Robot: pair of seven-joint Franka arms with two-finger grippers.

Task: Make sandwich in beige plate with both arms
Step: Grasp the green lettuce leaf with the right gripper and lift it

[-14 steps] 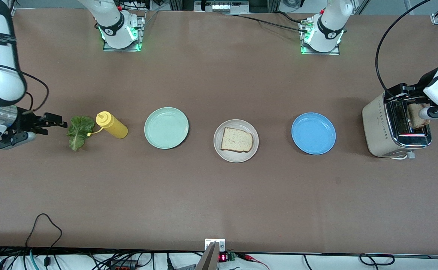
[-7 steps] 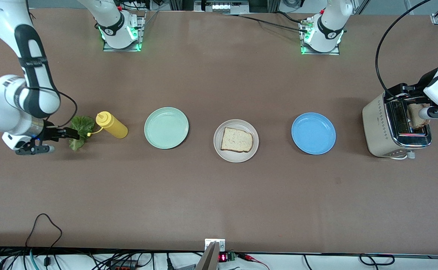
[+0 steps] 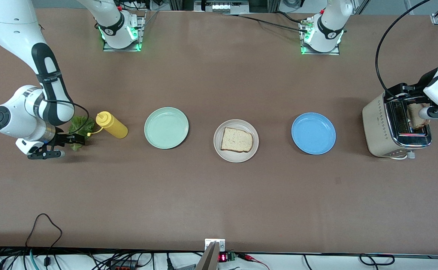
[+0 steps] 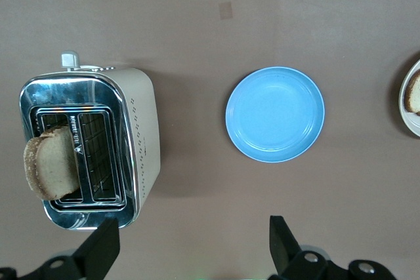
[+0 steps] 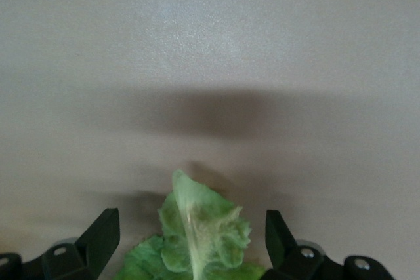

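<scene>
One bread slice (image 3: pixel 236 140) lies on the beige plate (image 3: pixel 241 157) at the table's middle. A second slice (image 3: pixel 415 114) stands up out of the toaster (image 3: pixel 381 123) and also shows in the left wrist view (image 4: pixel 49 165). My left gripper (image 3: pixel 437 112) is open and empty, up in the air over the toaster; in its own view (image 4: pixel 191 237) the fingers stand wide apart. The green lettuce leaf (image 3: pixel 81 125) lies on the table at the right arm's end. My right gripper (image 3: pixel 71 140) is open and low, with the leaf's tip (image 5: pixel 200 234) between its fingers.
A yellow squeeze bottle (image 3: pixel 112 125) lies right beside the lettuce. A mint green plate (image 3: pixel 166 128) sits between the bottle and the beige plate. A blue plate (image 3: pixel 313 133) sits between the beige plate and the toaster, and shows in the left wrist view (image 4: pixel 275 113).
My right arm has swung in and lowered its gripper from beside the lettuce onto the leaf's near end. The left arm has not moved.
</scene>
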